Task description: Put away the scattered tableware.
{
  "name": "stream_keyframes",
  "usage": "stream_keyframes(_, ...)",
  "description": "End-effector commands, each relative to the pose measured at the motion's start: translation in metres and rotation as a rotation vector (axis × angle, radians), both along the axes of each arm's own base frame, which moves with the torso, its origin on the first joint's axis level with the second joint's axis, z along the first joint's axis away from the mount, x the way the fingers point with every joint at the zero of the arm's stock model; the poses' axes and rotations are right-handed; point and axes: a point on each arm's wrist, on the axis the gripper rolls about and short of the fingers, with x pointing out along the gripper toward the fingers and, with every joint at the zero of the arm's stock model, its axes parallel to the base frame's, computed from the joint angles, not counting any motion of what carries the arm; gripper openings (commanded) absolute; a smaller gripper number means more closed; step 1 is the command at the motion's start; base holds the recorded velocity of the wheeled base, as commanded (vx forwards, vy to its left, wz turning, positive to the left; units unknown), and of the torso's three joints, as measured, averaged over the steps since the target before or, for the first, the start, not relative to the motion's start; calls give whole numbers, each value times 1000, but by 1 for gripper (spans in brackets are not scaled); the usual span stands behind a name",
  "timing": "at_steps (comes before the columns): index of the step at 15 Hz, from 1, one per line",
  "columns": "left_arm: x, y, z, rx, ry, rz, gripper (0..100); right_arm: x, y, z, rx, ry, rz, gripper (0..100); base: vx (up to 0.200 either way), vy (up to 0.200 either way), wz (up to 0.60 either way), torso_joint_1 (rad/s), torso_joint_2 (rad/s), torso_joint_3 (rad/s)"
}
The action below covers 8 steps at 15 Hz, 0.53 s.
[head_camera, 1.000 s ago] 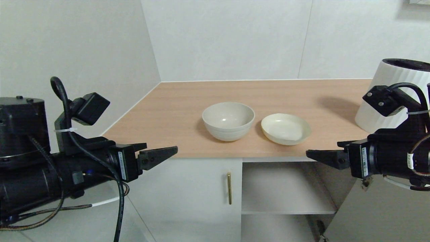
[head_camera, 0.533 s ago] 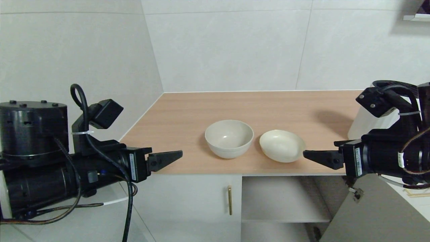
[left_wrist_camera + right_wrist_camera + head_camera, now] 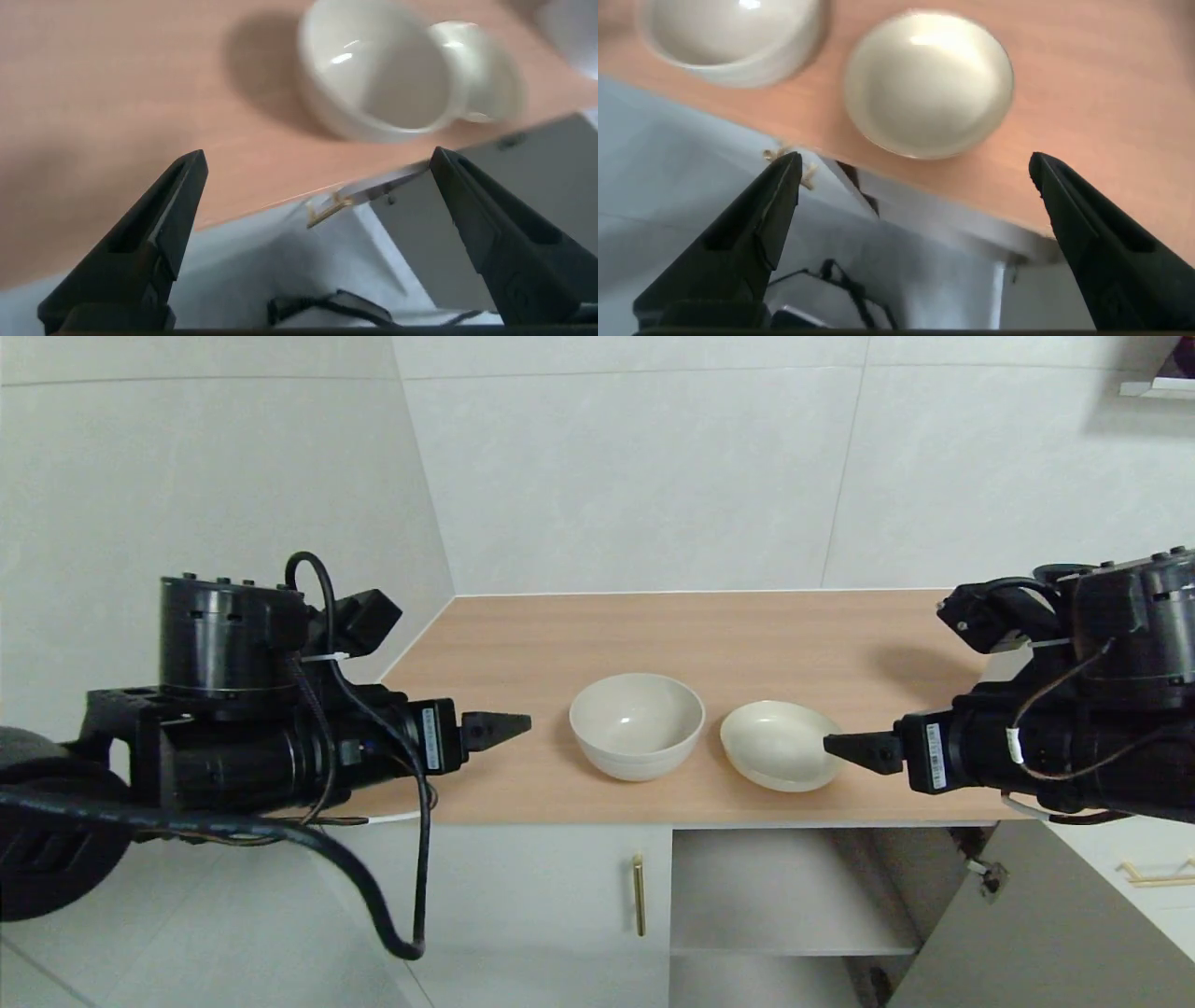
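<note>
Fingers [image 3: 140, 257] of the left gripper [image 3: 512, 722] stand spread wide and hold nothing, and the right gripper [image 3: 831, 744] has its fingers just as far apart, also with nothing between them. Both hang at the front edge of the light wooden worktop [image 3: 523, 644], pointing inward. Between them sit a deep pale-grey ceramic bowl [image 3: 637, 723] and, just beside it on the right, a shallow cream round dish [image 3: 780, 744]. I cannot tell whether the right gripper touches the dish. Below is a white cabinet with a slim brass handle [image 3: 639, 894].
</note>
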Motion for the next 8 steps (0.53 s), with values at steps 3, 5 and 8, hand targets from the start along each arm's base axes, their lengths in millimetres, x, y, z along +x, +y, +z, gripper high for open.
stream_keyframes(3,14,-12,-1,-20,194,83,100,30,12,-2,58,94,-156,100,0,0,0,0,0,0)
stream_keyframes(5,24,-30,4,-131,258,117,100,38,11,-4,49,89,-199,100,0,0,0,0,0,0)
stream_keyframes(8,37,-53,-4,-147,281,152,100,40,10,-5,52,91,-206,100,0,0,0,0,0,0)
